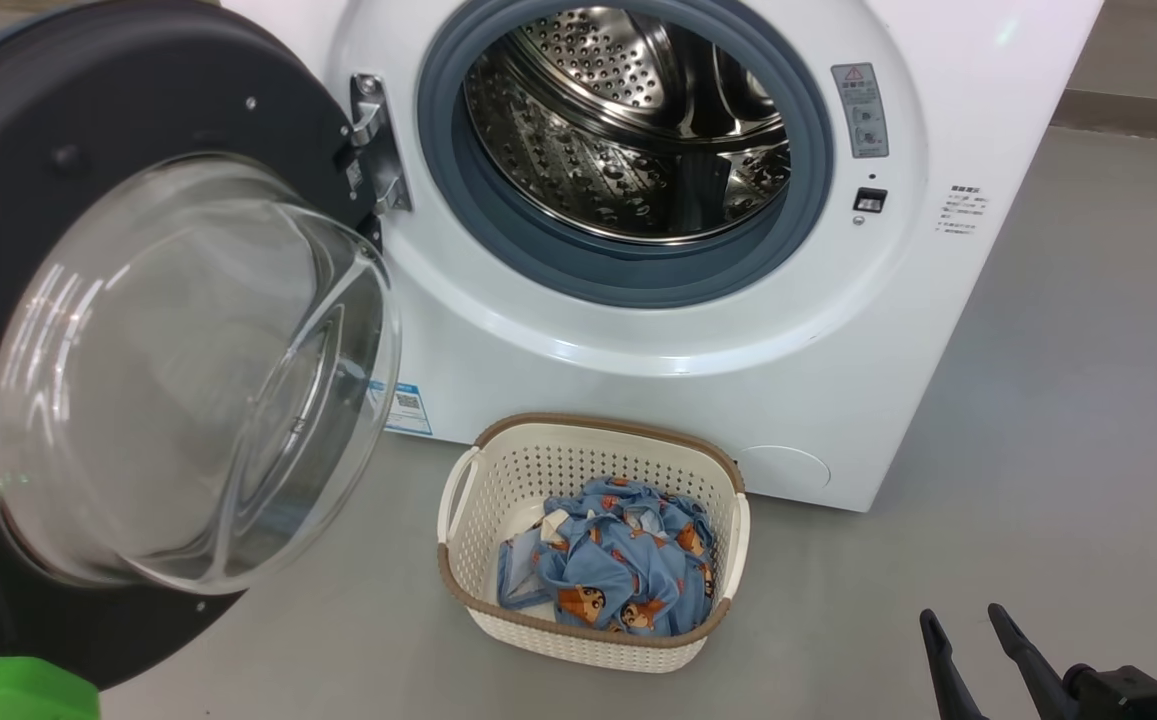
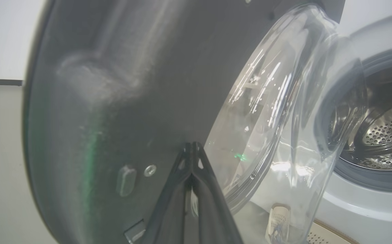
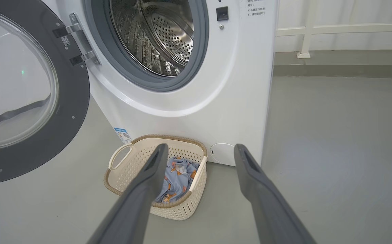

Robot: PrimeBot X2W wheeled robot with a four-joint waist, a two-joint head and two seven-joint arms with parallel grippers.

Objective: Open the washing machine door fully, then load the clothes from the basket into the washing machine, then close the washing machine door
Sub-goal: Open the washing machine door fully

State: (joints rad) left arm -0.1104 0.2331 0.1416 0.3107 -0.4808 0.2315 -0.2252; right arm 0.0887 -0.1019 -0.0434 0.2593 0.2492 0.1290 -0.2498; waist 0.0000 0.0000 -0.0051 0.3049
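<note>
Left wrist view: the left gripper (image 2: 192, 146), fingers pinched together, tips at the round, glossy black-rimmed washing machine door (image 2: 114, 101); the right gripper (image 3: 201, 149) gapes wide, empty.

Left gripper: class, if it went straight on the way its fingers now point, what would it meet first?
The washing machine door. The shut left gripper points at its dark inner face, just beside the glass bowl; it may be touching it, but depth is unclear.
</note>
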